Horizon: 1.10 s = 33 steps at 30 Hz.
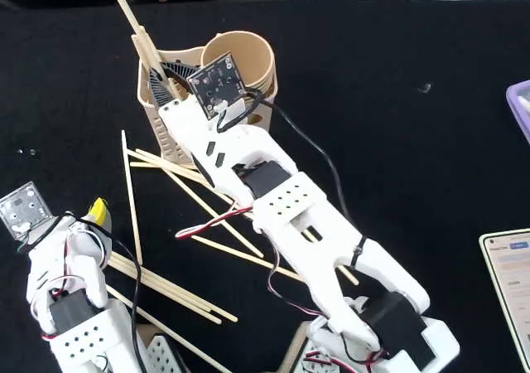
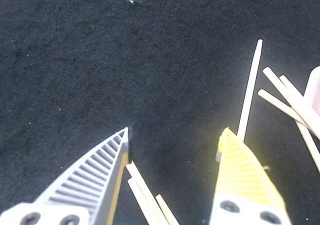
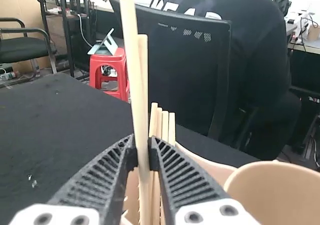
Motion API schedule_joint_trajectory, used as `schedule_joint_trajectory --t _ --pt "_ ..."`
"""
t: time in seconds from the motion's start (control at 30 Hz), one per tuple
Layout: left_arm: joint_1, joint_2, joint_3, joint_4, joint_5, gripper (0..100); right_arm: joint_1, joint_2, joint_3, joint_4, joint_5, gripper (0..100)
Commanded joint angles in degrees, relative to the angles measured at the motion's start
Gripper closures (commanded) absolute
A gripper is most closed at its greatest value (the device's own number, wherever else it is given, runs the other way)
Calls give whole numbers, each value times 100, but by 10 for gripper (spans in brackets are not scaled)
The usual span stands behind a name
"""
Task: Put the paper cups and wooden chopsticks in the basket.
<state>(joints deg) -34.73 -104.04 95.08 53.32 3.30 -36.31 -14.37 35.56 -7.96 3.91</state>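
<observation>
Clamps two wooden chopsticks (image 3: 135, 85) upright between the tightly closed jaws of the right gripper (image 3: 142, 140) just above the basket (image 1: 166, 137), with standing chopsticks (image 3: 162, 125) already inside it and stacked paper cups (image 1: 248, 54) seated beside them. Has the jaws of the left gripper (image 2: 176, 131) spread wide and holding nothing, low over the black table (image 1: 397, 99). Shows loose chopsticks (image 1: 195, 195) strewn on the table between basket and left arm, a few ends lying just under that gripper

The basket (image 1: 161, 128) sits upper centre-left, with paper cups (image 1: 248, 54) in its right half and held chopsticks (image 1: 126, 8) rising above its left. Loose chopsticks (image 1: 132, 199) lie below it.
</observation>
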Motion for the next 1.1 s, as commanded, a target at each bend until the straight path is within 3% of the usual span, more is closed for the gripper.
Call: schedule_joint_trajectory --t 0.0,0.27,0.43,0.83,0.97,1.07 --pt "22 -35 -66 -97 -9 716 70 136 -84 -343 -44 988" --pt "22 -35 -66 -105 -9 716 62 453 -215 -193 -44 984" --pt "22 -35 -66 -105 -9 716 44 374 -198 44 -79 888" --pt "22 -35 -66 -105 -9 716 44 -927 -215 747 -53 906" --pt "22 -35 -66 -105 -9 716 -9 -1903 -198 1873 -79 906" --pt "22 -35 -66 -105 -9 716 -141 -2703 -189 3763 -62 906"
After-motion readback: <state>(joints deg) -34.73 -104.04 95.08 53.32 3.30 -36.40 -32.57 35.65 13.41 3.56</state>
